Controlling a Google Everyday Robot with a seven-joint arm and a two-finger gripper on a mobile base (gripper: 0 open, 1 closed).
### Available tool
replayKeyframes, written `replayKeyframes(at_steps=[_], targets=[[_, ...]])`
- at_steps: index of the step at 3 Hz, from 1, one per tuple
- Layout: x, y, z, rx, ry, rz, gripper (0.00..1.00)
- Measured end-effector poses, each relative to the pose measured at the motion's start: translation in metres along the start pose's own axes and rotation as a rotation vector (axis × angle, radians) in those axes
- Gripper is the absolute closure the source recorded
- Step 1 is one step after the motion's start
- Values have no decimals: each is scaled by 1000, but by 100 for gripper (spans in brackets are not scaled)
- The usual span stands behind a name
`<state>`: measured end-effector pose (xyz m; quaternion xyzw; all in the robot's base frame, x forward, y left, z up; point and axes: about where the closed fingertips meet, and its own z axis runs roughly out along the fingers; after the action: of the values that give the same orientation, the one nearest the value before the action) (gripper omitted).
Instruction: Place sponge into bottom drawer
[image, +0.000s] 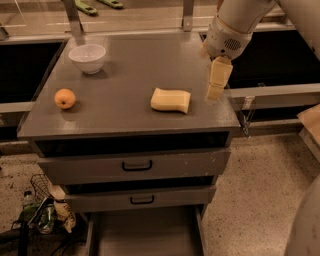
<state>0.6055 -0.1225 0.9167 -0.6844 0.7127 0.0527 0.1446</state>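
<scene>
The sponge (170, 100) is not in the bottom drawer (145, 235), which stands pulled out nearest the camera, below two upper drawers (135, 165) with black handles. The sponge lies flat on the grey surface (130, 70), toward its front right. Just to its right, apart from it, the end effector (217, 85) hangs pointing down over the surface's right edge; how far it is open I cannot tell. An orange fruit (65, 98) sits at the left, and a white bowl (87, 57) stands farther back.
</scene>
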Motion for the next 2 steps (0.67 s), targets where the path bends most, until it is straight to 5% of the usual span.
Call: replayKeyframes(at_steps=[1,2], targets=[[18,0,38,-59,-83,97,0],[18,0,39,-59,-84,97,0]])
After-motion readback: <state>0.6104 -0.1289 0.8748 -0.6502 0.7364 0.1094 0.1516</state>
